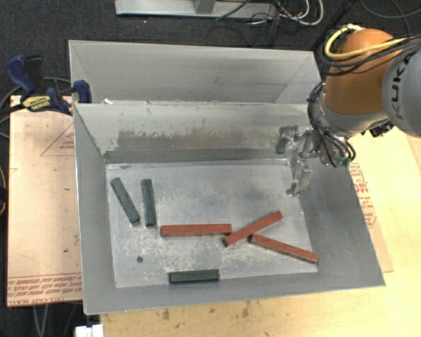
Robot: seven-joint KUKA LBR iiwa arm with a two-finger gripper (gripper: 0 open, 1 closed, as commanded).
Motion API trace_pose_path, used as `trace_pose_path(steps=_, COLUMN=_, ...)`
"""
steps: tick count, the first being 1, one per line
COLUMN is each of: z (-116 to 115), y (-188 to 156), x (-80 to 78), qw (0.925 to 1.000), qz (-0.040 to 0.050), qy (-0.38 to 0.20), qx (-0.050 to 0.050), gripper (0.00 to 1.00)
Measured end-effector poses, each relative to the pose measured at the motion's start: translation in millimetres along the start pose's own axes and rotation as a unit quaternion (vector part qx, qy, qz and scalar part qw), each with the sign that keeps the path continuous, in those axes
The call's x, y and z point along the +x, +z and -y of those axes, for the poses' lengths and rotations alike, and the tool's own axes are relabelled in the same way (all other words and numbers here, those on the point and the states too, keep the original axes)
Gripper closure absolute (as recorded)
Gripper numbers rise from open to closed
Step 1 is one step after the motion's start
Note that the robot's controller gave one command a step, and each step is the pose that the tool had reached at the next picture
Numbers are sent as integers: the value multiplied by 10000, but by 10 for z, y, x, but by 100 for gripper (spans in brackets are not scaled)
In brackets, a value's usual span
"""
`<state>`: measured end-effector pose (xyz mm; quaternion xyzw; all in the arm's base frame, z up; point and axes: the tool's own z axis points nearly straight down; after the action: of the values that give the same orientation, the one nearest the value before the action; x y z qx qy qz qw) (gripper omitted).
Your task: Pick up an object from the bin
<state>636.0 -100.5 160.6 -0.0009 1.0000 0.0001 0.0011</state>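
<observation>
likely pick: tilted red stick (252,229), the thing nearest the claw; nothing shows which one is meant
where: right-centre of the bin (217,188) floor, lying flat, its upper end pointing up-right toward the right wall
handling (guess): light, stiff, won't bend or crush. It is thin and low on the metal, so it may skid or spin if caught off-centre
grip spot (guess): across the narrow width, about mid-length or toward the upper-right end, which is free. The lower-left end is crowded
look: long slim bar, red-brown, straight edges, matte
neighbours: level red stick (196,229) to its left, with ends touching or just beside, can't tell which. Third red stick (283,248) slants down-right, its left end just beside the tilted one
claw (295,189): pointing down over bare floor near the right wall, a bit beyond the tilted stick's upper end and apart from it. Released or clenched: cannot tell
further out: green pair (149,202) at the left, side by side but apart; lone green stick (194,276) by the front edge, well apart from the claw
risk (guess): closing near the lower end could nudge both neighbours
</observation>
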Motion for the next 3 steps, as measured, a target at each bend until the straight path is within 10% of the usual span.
trace_pose_path(steps=1, z=-206, y=870, x=372, qw=9969, qz=-29, qy=-783, qx=-9, gripper=0)
trace_pose_path(steps=2, z=-237, y=900, x=1105, qw=9806, qz=-3, qy=-1962, qx=-11, gripper=0)
trace_pose_path(steps=3, z=-665, y=894, x=1003, qw=9721, qz=2, qy=-2347, qx=-6, gripper=0)
